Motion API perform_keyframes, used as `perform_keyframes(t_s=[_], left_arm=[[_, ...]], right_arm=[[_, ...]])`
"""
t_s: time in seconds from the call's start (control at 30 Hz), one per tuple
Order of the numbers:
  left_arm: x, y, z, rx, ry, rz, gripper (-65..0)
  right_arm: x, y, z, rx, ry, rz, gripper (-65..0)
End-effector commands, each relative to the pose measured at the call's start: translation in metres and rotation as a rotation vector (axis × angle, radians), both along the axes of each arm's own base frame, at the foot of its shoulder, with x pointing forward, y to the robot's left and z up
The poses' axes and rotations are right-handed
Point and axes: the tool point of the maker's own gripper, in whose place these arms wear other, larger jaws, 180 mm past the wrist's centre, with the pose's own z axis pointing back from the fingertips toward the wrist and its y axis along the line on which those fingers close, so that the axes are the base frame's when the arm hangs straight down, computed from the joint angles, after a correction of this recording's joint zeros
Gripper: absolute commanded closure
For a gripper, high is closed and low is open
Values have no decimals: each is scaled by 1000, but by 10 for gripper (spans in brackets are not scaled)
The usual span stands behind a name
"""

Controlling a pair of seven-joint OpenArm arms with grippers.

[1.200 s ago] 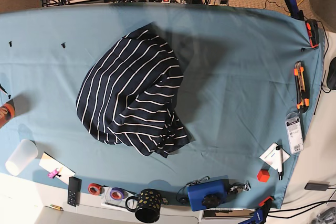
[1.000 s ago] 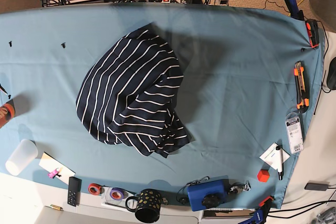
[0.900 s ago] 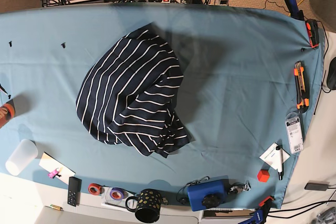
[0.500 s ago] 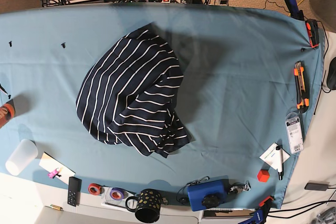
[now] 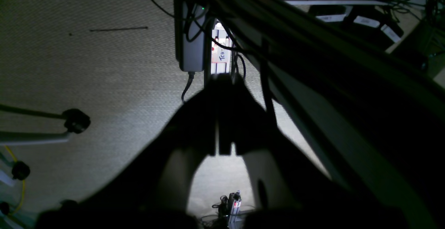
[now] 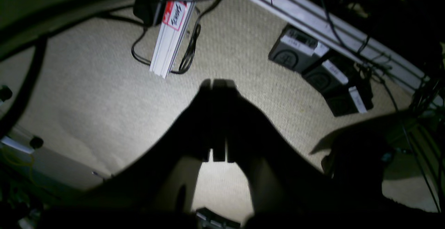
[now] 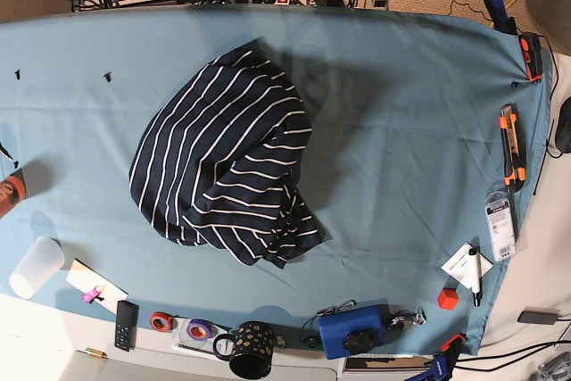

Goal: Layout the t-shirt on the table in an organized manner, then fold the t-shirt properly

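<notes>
Nothing has moved: your t-shirt stays bunched left of centre on the worktop. Both the left end effector and right end effector are pinched empty, so laying out hasn't begun.

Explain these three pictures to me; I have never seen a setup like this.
This is a two-armed robot meant to fold laundry. The base view looks down on the table, draped in teal cloth, where the t-shirt, navy with white stripes, lies crumpled. Odds and ends line the near edge: a spotted mug, a blue box, tape rolls. The two dark pictures come from cameras on the arms' wrists, showing the left claw and the right claw, both shut, empty, over carpeted floor.
</notes>
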Motion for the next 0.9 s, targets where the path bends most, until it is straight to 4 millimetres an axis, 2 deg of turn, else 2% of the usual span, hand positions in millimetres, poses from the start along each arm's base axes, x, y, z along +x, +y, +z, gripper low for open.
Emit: perform_keyframes(t_s=[0.0,0.23,0.3,0.47,0.67,0.87], left_arm=[[-13,-26,4,-74,22,-15,0],[-50,9,4,-13,42,-16,0],[-57,20,6,13,34,-16,0],[-61,57,11,104,5,57,0],[-62,102,16,207,-19,89,0],[-71,137,24,230,49,168,0]], right_arm=[[1,-4,1,-4,3,1,0],[-13,-14,2,-47,79,10,0],[-11,-21,4,-58,72,19,0],[3,-38,15,-65,-10,50,0],[9,-64,34,-84,-85,101,0],[3,-86,52,-103,-119,155,0]])
